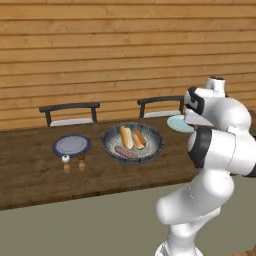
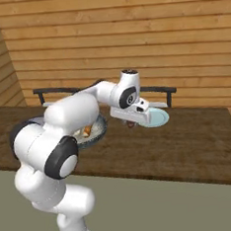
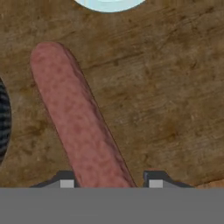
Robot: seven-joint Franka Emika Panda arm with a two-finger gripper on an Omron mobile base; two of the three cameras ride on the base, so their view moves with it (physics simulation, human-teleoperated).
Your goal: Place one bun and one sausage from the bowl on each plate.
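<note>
— Sausage (image 3: 78,122), where is it?
— Between the finger tips of the gripper (image 3: 109,181), held above the wooden table (image 3: 175,100), between the bowl (image 3: 3,122) and the pale plate (image 3: 109,3).
— And the bowl?
— It (image 1: 132,142) still carries two buns (image 1: 131,137) and another sausage (image 1: 126,152); a blue-grey plate (image 1: 71,145) sits left of it.

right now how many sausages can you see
2: one sausage lies in the bowl near its front rim, beside the buns; the other sausage is between the gripper tips over the table, near the pale plate. More may be hidden.
</note>
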